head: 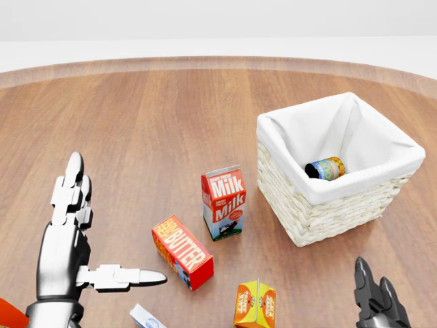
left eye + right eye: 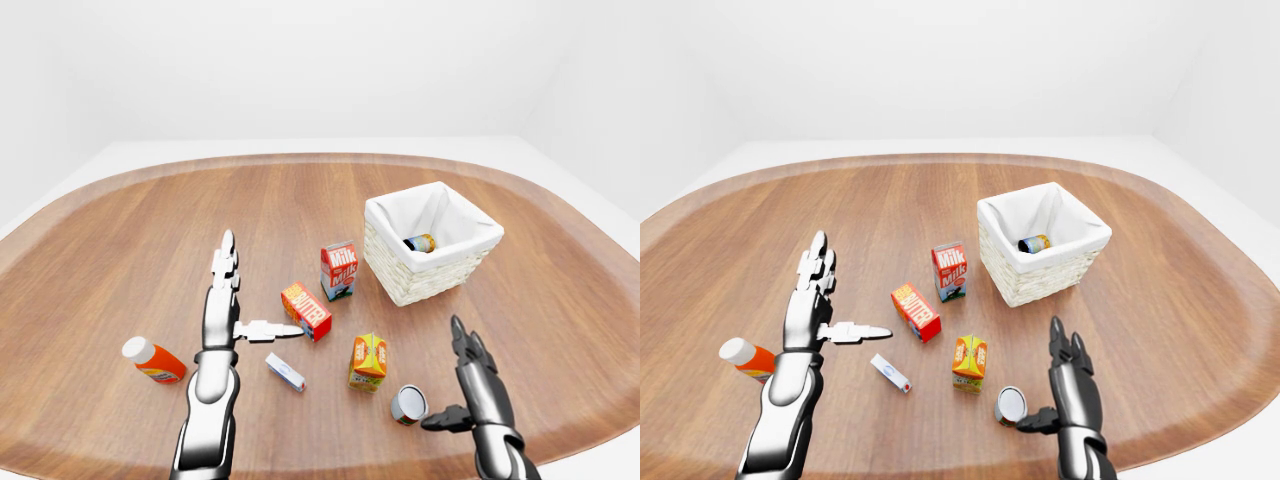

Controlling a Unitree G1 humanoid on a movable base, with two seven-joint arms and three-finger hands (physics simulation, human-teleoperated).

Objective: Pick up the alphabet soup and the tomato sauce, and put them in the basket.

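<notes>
Basket [image 2: 432, 262], left-eye view: a white-lined wicker box on the wooden surface [image 2: 120, 250], right of centre, already holding 1 can [image 2: 420, 242] lying on its side against the lining. A second can [image 2: 408, 404] lies on the surface near the bottom edge, its round end toward the camera, just left of the right robot hand [image 2: 468, 385], whose fingers are spread and hold nothing. Which can is soup and which is sauce cannot be read. The left robot hand [image 2: 225, 300] is open too, thumb pointing toward the butter box [image 2: 306, 311].

Head view: the milk carton [image 1: 223, 202] stands just left of the basket; only the right fingertips [image 1: 372, 290] enter at the bottom edge, and the loose can is out of frame.

Right-eye view: the juice carton [image 2: 969, 362] stands just left of the loose can. For a clean grasp, the right robot hand should likely close across the can's curved side, since it may roll, and avoid nudging the juice carton.
</notes>
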